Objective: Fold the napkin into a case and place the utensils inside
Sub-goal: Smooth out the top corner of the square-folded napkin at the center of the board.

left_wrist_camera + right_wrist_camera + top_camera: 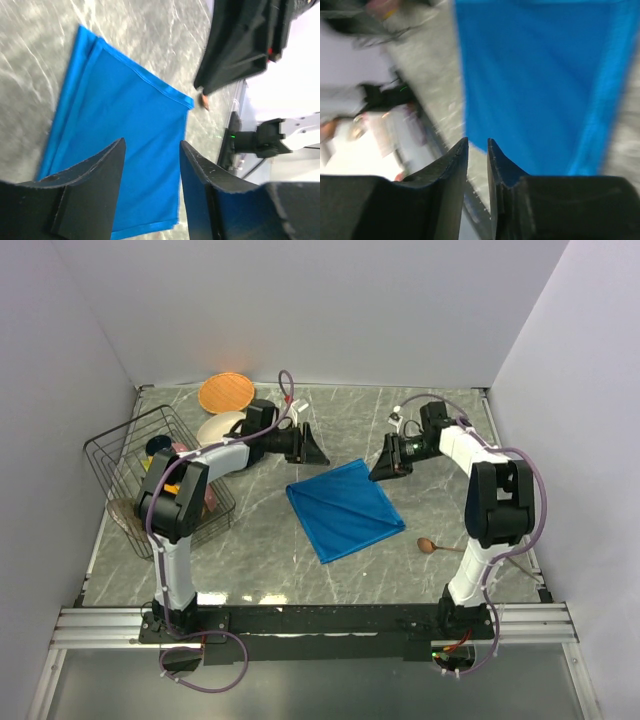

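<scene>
The spoon (427, 545) handle (thin, brown) vanishes behind the right arm (470, 570).

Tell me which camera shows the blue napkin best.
Top external view: the napkin lies complete, with all four edges and its folded layers visible. The left wrist view shows most of it sharply, but that arm's jaws cover the near part. The right wrist view is blurred and cuts it off at the frame's top.
</scene>
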